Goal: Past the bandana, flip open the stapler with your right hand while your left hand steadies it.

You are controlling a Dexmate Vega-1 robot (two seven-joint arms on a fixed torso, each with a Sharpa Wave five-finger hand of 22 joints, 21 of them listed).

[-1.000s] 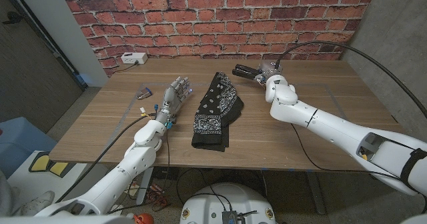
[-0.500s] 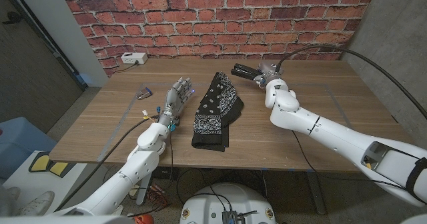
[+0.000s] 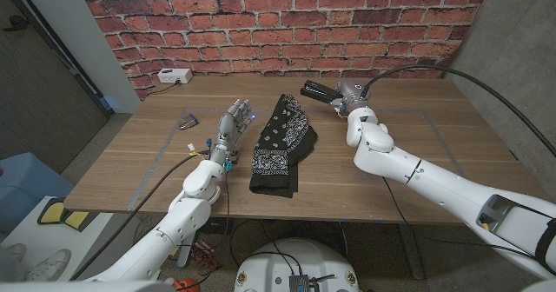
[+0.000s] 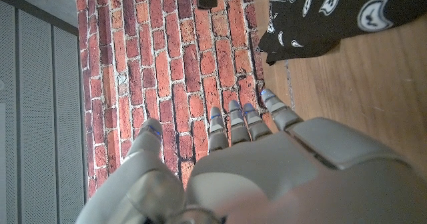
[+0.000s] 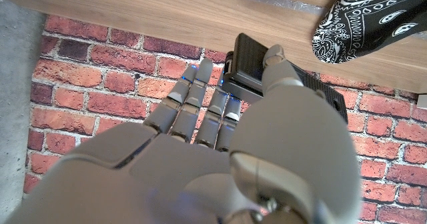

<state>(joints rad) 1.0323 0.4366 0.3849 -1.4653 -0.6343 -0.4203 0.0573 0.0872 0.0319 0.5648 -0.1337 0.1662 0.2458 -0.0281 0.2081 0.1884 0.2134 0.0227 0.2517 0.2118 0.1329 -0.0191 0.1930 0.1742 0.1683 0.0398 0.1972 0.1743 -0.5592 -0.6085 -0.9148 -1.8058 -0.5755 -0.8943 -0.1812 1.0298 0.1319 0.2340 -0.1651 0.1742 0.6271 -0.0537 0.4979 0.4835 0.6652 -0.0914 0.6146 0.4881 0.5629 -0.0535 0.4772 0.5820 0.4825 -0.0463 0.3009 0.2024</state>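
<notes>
A black stapler (image 3: 314, 89) is held in the air above the table, past the black-and-white bandana (image 3: 280, 144). My right hand (image 3: 348, 93) grips its right end. In the right wrist view the thumb lies across the stapler (image 5: 248, 65) and the fingers (image 5: 200, 97) close in along its other side. My left hand (image 3: 232, 125) hovers left of the bandana with its fingers apart, holding nothing, well short of the stapler. The left wrist view shows that hand (image 4: 267, 164) and a corner of the bandana (image 4: 327, 17). The bandana (image 5: 373, 17) also appears in the right wrist view.
A white box (image 3: 175, 76) with a cable stands at the table's back left corner. A small coloured object (image 3: 187, 122) lies left of my left hand. A brick wall (image 3: 287, 23) runs close behind the table. A black cable (image 3: 452, 73) arcs over the right side.
My right hand and the stapler have shifted slightly toward the wall. My left arm has edged a little to the right, with the hand still open.
</notes>
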